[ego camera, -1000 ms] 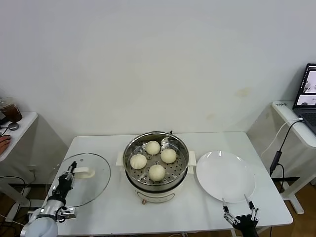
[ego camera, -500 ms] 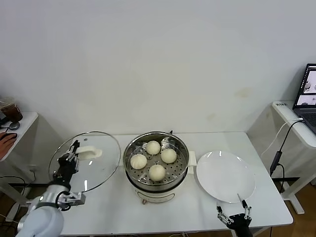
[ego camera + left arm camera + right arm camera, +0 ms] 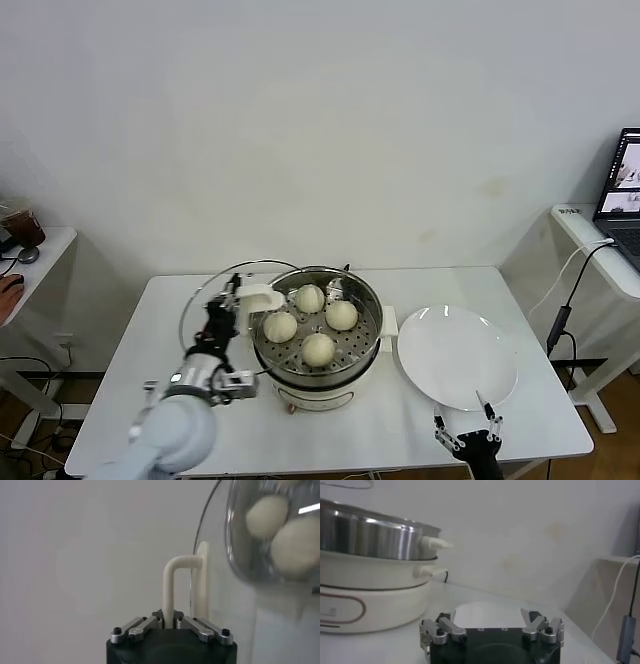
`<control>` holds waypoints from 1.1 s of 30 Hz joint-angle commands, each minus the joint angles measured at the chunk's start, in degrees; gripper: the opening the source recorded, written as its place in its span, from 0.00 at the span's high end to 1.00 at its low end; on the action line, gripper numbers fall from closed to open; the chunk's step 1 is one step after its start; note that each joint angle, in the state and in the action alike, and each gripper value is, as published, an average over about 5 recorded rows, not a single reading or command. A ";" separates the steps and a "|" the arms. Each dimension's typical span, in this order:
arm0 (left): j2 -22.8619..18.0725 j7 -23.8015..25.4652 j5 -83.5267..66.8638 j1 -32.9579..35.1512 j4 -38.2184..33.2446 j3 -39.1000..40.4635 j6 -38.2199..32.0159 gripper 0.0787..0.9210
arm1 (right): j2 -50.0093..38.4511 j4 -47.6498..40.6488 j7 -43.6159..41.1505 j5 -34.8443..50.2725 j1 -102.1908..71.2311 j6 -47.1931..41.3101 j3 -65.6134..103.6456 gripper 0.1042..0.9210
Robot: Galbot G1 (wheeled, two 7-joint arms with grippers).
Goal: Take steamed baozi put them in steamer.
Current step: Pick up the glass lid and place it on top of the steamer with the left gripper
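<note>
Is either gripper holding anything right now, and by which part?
Left gripper holds the glass lid by its white handle. Right gripper is open and empty.

This looks like a lab or test room, not a home kitchen. The wall is bare and white. A plain white table stands in the middle. A laptop sits on a side desk, with cables hanging down.

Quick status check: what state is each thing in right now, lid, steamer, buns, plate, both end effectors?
Glass lid: lifted, tilted, at the steamer's left rim.
Steamer: uncovered.
Steamed baozi: four, all in the steamer.
White plate: empty, right of the steamer.
Left end effector: shut on the lid handle.
Right end effector: open, low at the table's front edge.
</note>
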 commanded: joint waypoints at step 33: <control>-18.66 4.48 19.38 -10.48 15.78 14.59 3.14 0.88 | -0.56 -1.28 1.37 -4.27 0.54 0.24 -0.22 0.12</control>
